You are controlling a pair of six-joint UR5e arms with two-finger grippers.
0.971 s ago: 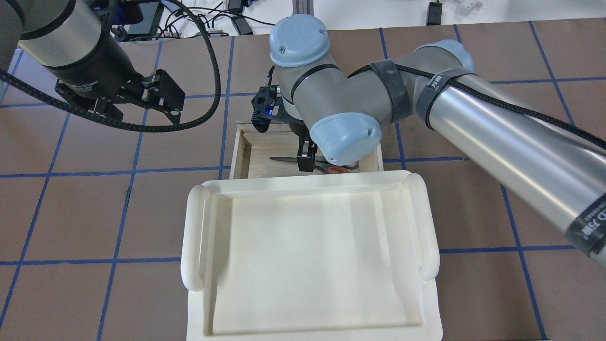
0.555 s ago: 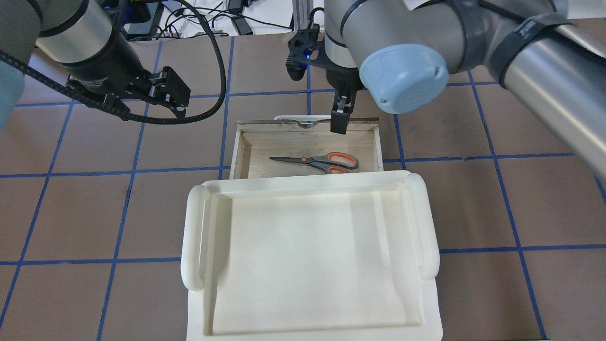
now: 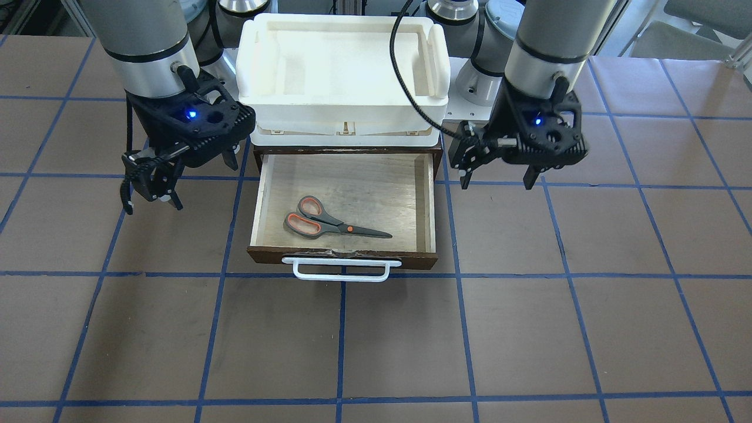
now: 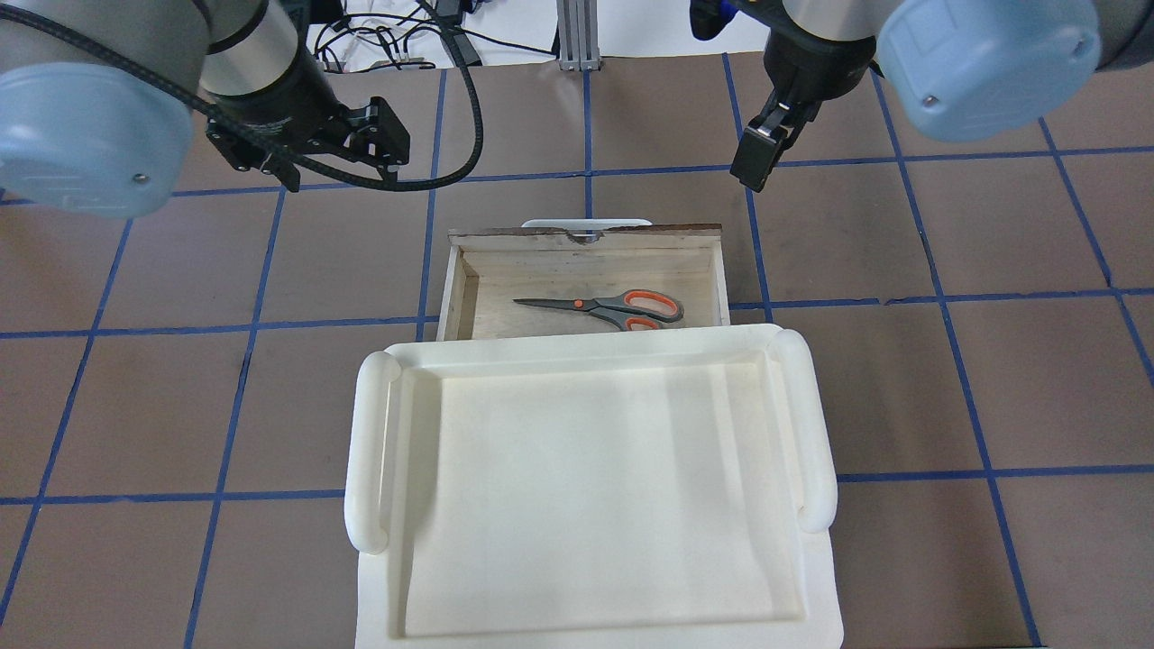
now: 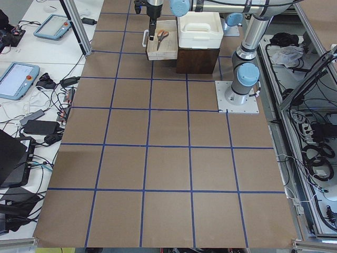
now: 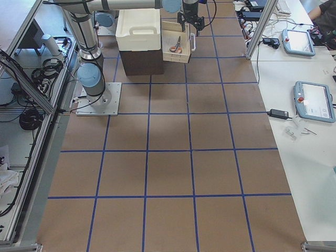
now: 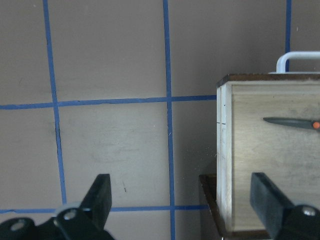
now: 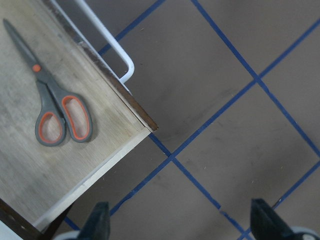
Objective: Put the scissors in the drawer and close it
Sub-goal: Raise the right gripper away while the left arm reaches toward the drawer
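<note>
The scissors (image 4: pixel 604 308) lie flat and free on the floor of the open drawer (image 4: pixel 586 239), handles toward my right and blades toward my left. They also show in the front view (image 3: pixel 329 223) and the right wrist view (image 8: pixel 55 110). The drawer's dark front (image 3: pixel 264 257) carries a white bar handle (image 3: pixel 341 271). My right gripper (image 4: pixel 755 160) is open and empty, above the table beyond the drawer's right front corner. My left gripper (image 4: pixel 325 153) is open and empty, above the table to the left of the drawer (image 7: pixel 225 150).
A white foam tray (image 4: pixel 370 451) sits on top of the dark cabinet from which the drawer sticks out. The brown table with blue grid lines (image 4: pixel 902 388) surrounds it. Cables and devices lie past the table's far edge (image 4: pixel 397 36).
My right gripper has let go of the scissors, risen out of the drawer and moved far and to the right. My left gripper has shifted a little right and farther away.
</note>
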